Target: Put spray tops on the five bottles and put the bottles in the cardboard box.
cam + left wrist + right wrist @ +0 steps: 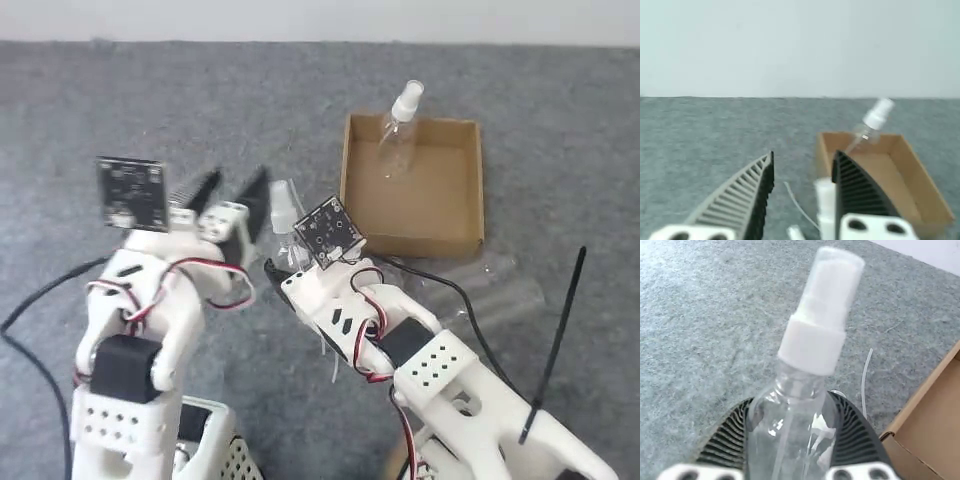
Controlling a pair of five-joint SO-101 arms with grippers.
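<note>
The right claw [792, 407] sits near the middle of the high view, clamped round the body of a clear bottle [785, 440]. The bottle stands between its ribbed fingers [855, 430], which press on both sides. A white spray top [822, 315] sits on the bottle's neck and leans a little. I can't tell whether it is screwed home.

Just left of it in the high view, the left claw [240, 178] is partly open and holds nothing. Its two dark fingers [255, 190] point toward the upper edge of the frame. In its own wrist view the held bottle's white top shows beside one finger, but I cannot tell whether they touch.

The box [412, 243] lies open in the upper right of the high view, just right of the held bottle and apart from it. One capped bottle [397, 145] leans in the box against the far wall, and its white sprayer [408, 100] pokes above the rim.

Below and right of the box, more clear bottles [505, 295] lie on the grey mat [150, 100]. They are too faint to count.

A thin clear tube [865, 382] lies loose on the mat between the held bottle and the box corner.
</note>
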